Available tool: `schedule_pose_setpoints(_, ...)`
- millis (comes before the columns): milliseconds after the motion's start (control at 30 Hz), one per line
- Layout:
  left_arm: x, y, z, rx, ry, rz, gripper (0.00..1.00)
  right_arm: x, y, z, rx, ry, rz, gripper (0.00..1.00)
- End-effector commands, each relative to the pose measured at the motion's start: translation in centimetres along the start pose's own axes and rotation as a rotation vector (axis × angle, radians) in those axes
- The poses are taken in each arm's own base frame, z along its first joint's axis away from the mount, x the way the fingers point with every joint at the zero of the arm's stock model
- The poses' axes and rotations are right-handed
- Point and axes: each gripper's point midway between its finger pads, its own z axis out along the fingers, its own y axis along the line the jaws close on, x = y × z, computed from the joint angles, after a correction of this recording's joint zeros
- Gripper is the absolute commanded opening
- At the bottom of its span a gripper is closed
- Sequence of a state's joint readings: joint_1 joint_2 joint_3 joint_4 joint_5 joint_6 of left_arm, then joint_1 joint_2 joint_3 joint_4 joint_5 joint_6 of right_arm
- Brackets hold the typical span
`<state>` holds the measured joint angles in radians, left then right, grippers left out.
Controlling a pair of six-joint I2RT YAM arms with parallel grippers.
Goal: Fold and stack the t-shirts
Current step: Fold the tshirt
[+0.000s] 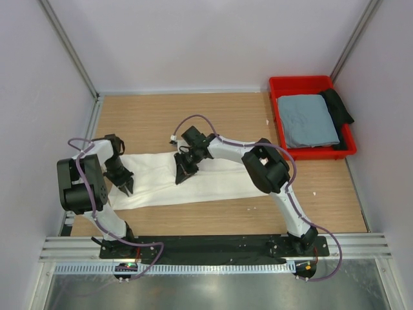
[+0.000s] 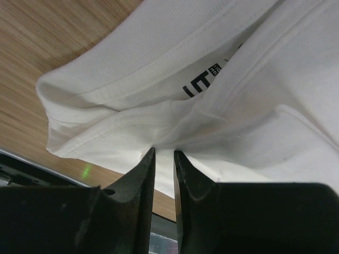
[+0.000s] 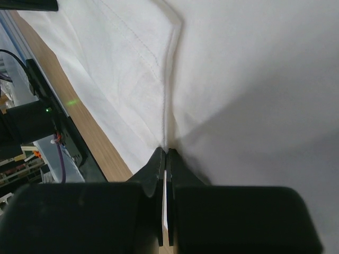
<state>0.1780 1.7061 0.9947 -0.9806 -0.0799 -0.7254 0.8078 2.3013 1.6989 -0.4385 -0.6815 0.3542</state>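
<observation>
While the left gripper [image 2: 163,154] pinches the white t-shirt [image 1: 219,184] edge, the right gripper [image 3: 166,154] is clamped on its fold.

Lab: alu frame [image 1: 65,39], white panels [image 1: 213,39].

Pale walls [image 1: 193,39] enclose a light wooden table [image 1: 161,116], evenly lit.

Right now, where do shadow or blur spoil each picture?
Top view: even light, sharp, only soft shadows on the white shirt. Left wrist view: hem and print sharp, the left gripper dark and slightly soft. Right wrist view: grey shadow on cloth beside the right gripper; background at left blurred.
</observation>
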Motion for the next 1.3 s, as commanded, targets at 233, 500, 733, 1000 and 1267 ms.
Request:
schedule_pose_setpoints(233,-2.4,0.2,-2.6,-0.002,-0.127,0.022,0.23,-2.9,2.8,-3.9,0.029,-0.084,-0.075,0.32)
schedule_pose_setpoints(500,-1.3,1.0,-8.6,0.104,-0.274,-0.123,0.51,-5.2,5.4,-12.6,0.260,-0.188,-0.002,0.60)
schedule_pose_setpoints(733,0.2,-2.4,-8.0,0.159,-0.155,-0.364,0.57,-2.7,1.5,-18.8,0.492,-0.248,0.029,0.71)
schedule_pose_setpoints(1000,-1.2,-5.9,-4.4,0.093,-0.109,-0.423,0.59,1.4,-0.6,-18.7,0.480,-0.209,0.060,0.74)
schedule_pose_setpoints(1267,-4.0,-5.8,-0.3,-0.105,-0.099,-0.308,0.62,2.7,-4.4,-20.3,0.536,-0.201,0.125,0.76)
